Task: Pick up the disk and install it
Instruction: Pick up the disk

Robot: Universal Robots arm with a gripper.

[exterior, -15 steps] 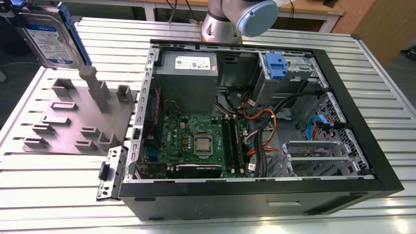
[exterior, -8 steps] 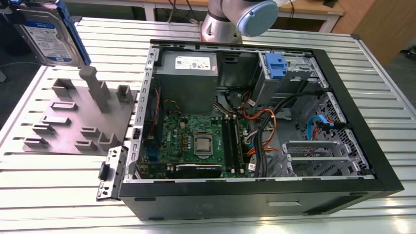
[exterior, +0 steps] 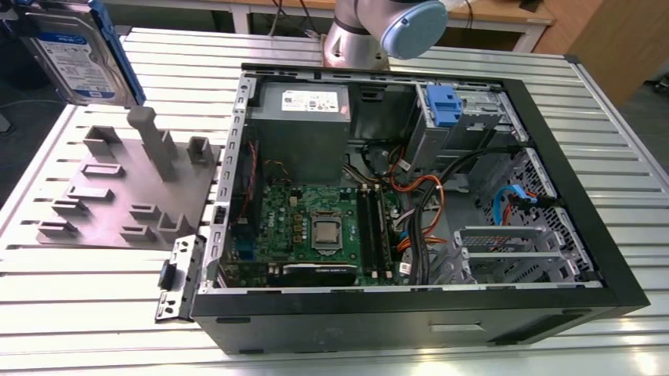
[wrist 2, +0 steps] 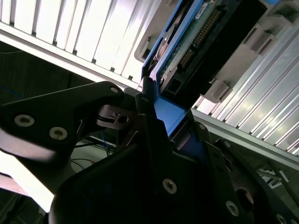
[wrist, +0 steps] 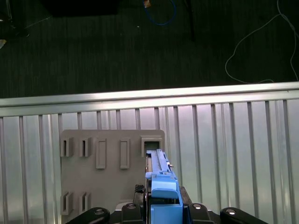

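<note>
The bench is a ribbed aluminium surface. Dark floor lies beyond its edge. The end effector is closed on the blue rail of the disk, holding it on edge, clear above the grey fixture plate near the bench edge. The open computer case stands just beside the plate, on the exterior view's right.
</note>
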